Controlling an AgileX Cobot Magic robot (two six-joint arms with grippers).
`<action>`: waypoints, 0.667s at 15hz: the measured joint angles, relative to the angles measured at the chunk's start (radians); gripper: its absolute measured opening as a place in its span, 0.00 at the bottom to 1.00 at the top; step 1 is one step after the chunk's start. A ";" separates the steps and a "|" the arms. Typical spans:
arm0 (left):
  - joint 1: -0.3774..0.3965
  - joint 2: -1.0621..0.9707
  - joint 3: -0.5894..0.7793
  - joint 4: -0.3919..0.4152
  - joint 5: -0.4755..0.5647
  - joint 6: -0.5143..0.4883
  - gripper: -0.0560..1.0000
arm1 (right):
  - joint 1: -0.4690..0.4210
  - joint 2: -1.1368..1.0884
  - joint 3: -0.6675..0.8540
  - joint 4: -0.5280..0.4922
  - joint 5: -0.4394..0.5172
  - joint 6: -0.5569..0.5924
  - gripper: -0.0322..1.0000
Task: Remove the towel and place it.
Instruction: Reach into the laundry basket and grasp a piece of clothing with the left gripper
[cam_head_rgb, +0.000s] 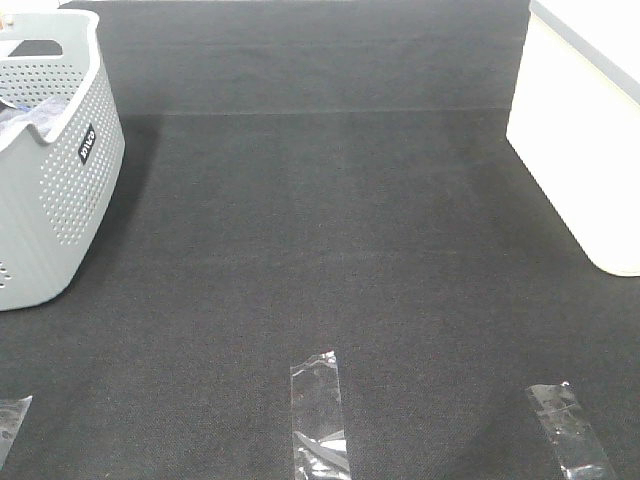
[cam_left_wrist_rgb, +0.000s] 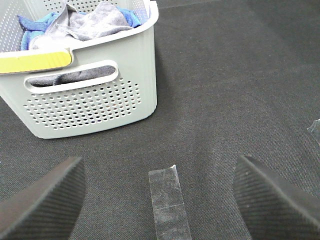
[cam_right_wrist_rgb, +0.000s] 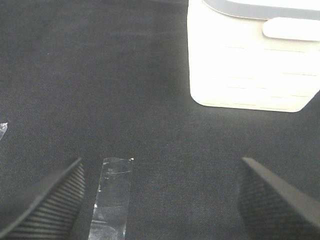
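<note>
The left wrist view alone clearly shows the towel (cam_left_wrist_rgb: 92, 22), heaped in the basket (cam_left_wrist_rgb: 100, 100). Left gripper (cam_left_wrist_rgb: 160, 167) and right gripper (cam_right_wrist_rgb: 162, 167) gape wide, holding nothing.

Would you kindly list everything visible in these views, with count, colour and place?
basket: one, grey, perforated, far left of the mat
towel: one, greyish-lavender, crumpled inside the basket
cloth: one, bright blue, inside the basket beside the towel
bin: one, white, right edge of the mat
tape strips: three, clear, along the near edge of the mat
mat: one, dark grey, under everything
left tool: one, black, open, empty, over the mat
right tool: one, black, open, empty, over the mat
</note>
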 joint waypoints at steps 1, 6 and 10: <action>0.000 0.000 0.000 0.000 0.000 0.000 0.79 | 0.000 0.000 0.000 0.000 0.000 0.000 0.78; 0.000 0.000 0.000 0.000 0.000 0.000 0.79 | 0.000 0.000 0.000 0.000 0.000 0.000 0.78; 0.000 0.000 0.000 0.000 0.000 0.000 0.79 | 0.000 0.000 0.000 0.000 0.000 0.000 0.78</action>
